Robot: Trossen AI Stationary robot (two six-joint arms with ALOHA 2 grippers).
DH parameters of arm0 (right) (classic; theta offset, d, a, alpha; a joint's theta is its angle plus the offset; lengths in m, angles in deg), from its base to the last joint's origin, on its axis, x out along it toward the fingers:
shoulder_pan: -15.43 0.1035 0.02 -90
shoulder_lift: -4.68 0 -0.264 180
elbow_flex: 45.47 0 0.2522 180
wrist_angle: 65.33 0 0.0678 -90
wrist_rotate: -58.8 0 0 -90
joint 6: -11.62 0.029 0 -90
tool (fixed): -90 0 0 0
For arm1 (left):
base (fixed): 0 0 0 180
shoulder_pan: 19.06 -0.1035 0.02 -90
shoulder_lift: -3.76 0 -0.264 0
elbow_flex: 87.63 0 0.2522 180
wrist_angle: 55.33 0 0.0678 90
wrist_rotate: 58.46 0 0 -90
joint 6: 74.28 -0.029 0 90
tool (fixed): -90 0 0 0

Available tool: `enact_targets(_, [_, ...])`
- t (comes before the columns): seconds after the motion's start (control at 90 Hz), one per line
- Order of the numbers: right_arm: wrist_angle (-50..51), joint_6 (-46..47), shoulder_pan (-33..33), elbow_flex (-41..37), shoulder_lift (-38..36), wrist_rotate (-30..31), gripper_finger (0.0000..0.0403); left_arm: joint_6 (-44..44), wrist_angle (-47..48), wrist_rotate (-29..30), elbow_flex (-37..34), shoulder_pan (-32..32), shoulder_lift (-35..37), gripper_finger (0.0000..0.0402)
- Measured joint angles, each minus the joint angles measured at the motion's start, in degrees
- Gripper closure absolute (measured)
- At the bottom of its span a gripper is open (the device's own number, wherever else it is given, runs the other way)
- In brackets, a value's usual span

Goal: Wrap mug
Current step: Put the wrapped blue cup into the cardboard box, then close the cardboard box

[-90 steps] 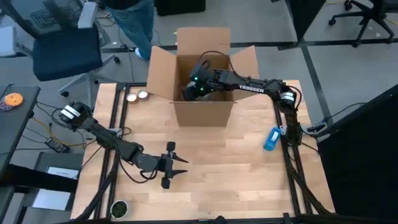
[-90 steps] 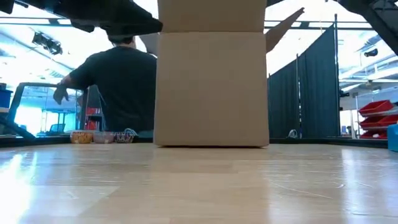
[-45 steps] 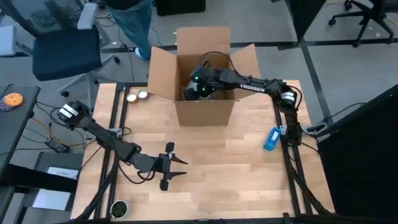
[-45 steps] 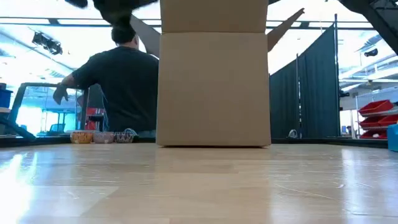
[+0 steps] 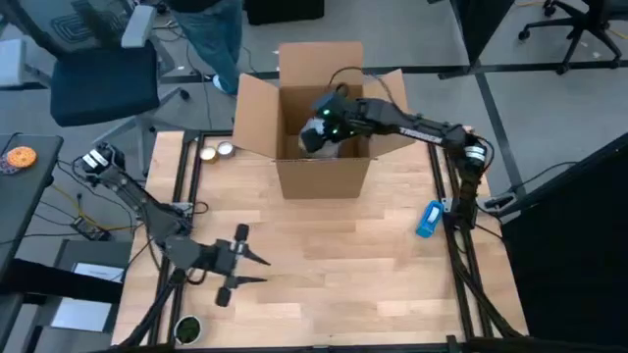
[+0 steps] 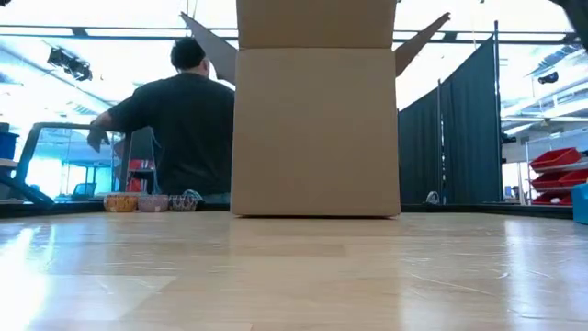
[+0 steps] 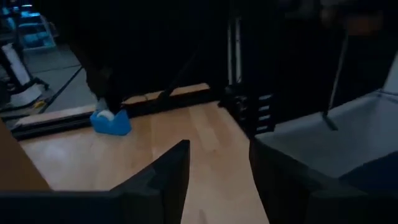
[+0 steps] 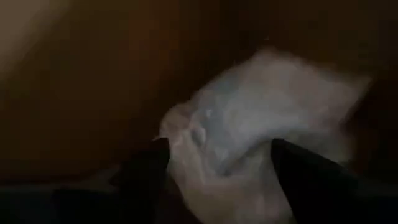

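High view: R gripper (image 5: 316, 137) has risen w/ a pale wrapped bundle (image 5: 314, 140), prob. the mug, inside the cardboard box (image 5: 324, 176) at 12 o'clock; fingers apart around it, grip uncertain. Wrapping looks done, boxing underway. L gripper (image 5: 253, 269), fingers apart, has pulled back toward 8 o'clock.

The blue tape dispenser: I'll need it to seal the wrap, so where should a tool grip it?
Judging by its pose, grip the blue tape dispenser across its narrow sides, from straight above: it lies low and long on the table near the right edge, close beside the black rail and the right arm's base.
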Motion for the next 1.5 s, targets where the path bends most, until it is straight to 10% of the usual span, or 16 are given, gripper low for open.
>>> enact_targets(0.456, [-0.17,-16.9,18.35,0.11,-19.98,14.0,0.0178,5.78,5.62,0.37,-0.04,1.96,6.59,0.025])
enact_targets(0.822, [-0.09,-23.21,39.08,-1.62,-22.47,16.42,0.0216,4.98,4.76,1.72,-0.04,-1.85,12.34,0.025])
enact_targets(1.122, [-2.89,-15.75,47.66,-15.93,-22.4,23.42,0.0245,1.11,10.33,18.81,0.04,-3.49,19.67,0.025])
enact_targets(1.5, [-3.09,-17.29,44.35,-25.42,-22.35,56.23,0.0289,-10.99,13.14,43.95,-0.05,-4.41,24.04,0.025])
